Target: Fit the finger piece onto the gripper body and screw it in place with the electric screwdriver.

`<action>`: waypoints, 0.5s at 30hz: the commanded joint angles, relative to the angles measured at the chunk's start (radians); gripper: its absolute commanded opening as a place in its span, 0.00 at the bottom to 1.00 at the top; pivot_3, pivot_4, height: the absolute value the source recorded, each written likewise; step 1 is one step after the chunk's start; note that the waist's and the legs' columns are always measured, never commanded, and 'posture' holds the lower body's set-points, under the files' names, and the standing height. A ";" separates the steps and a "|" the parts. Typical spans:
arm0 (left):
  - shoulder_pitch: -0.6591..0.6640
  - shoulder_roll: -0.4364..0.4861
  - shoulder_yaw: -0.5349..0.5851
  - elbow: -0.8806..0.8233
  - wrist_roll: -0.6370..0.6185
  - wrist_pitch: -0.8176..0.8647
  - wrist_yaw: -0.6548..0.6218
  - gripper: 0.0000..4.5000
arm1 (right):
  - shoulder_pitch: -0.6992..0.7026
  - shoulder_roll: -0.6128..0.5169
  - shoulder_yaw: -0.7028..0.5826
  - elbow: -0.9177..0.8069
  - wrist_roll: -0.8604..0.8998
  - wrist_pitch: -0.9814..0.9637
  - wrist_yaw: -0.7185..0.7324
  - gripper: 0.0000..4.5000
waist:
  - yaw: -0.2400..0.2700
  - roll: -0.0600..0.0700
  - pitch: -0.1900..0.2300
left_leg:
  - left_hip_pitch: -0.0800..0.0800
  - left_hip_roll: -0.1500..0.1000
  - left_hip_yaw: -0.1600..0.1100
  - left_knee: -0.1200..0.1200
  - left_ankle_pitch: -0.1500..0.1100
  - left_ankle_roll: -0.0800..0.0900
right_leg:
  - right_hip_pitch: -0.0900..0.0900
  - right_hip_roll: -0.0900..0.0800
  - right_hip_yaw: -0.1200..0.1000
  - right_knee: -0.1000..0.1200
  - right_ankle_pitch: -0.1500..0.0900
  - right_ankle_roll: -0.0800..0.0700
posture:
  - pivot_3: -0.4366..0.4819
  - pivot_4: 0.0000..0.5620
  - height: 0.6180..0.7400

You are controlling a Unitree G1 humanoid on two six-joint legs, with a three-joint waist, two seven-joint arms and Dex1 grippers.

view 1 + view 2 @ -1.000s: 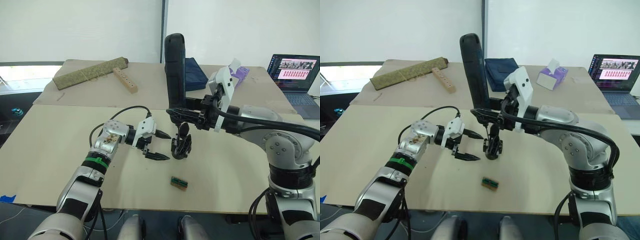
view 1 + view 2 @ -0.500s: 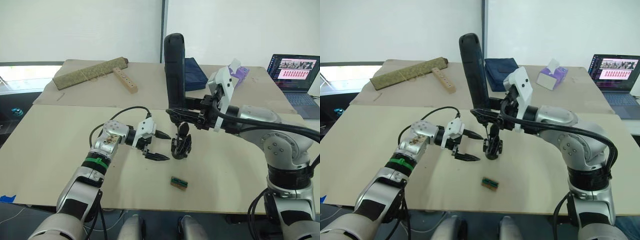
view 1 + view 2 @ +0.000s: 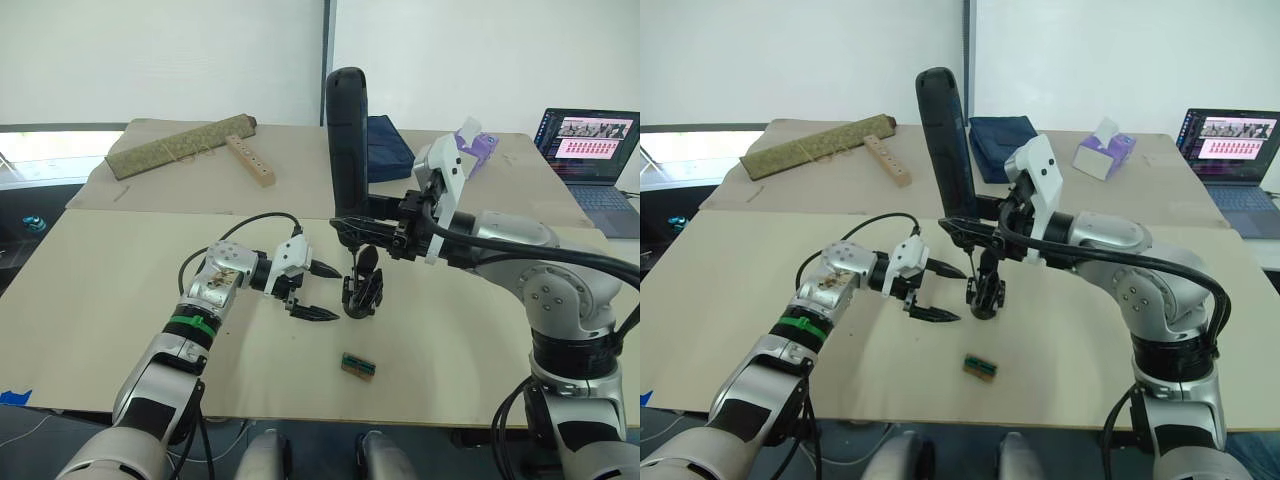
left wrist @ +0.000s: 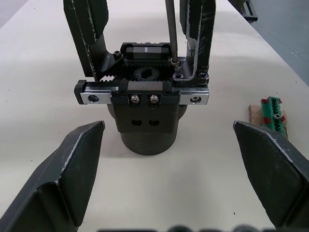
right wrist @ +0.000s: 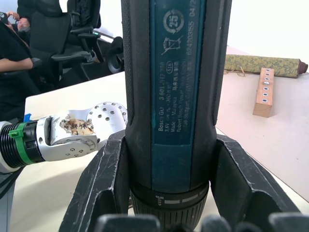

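The gripper body (image 3: 362,290) stands upright on the near table, also close up in the left wrist view (image 4: 147,111). Two black pointed fingers rise from its rail; the finger piece (image 4: 197,29) is the one beside the metal bit. My right gripper (image 3: 372,228) is shut on the electric screwdriver (image 3: 347,140), which it holds nearly upright above the body. The thin bit (image 4: 170,29) reaches down to a screw at the foot of the finger piece. My left gripper (image 3: 328,292) is open, just left of the body, with its fingers apart from it.
A small green-and-brown block (image 3: 358,366) lies near the front edge. On the far table are a rolled mat (image 3: 180,145), a wooden block with holes (image 3: 250,160), a blue cloth (image 3: 388,145), a tissue box (image 3: 1105,155) and a laptop (image 3: 592,150). A seated person (image 5: 19,53) is beyond the table.
The screwdriver's top has leaned slightly to the left. The left gripper and the gripper body have not moved.
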 commanded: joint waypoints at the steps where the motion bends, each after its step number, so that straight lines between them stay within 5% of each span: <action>1: 0.004 0.005 0.007 -0.031 0.002 -0.017 0.003 1.00 | -0.004 0.003 -0.031 -0.040 0.006 -0.034 0.004 0.42 | 0.000 0.000 0.000 | 0.000 0.000 0.000 0.000 0.000 0.000 | 0.000 0.000 0.000 0.000 0.000 0.000 | 0.48 0.27 0.99; 15: 0.018 -0.009 0.001 -0.029 0.008 -0.024 0.018 1.00 | 0.047 -0.006 -0.021 -0.082 -0.016 -0.087 0.032 0.42 | 0.000 0.000 0.000 | 0.000 0.000 0.000 0.000 0.000 0.000 | 0.000 0.000 0.000 0.000 0.000 0.000 | 0.48 0.27 0.99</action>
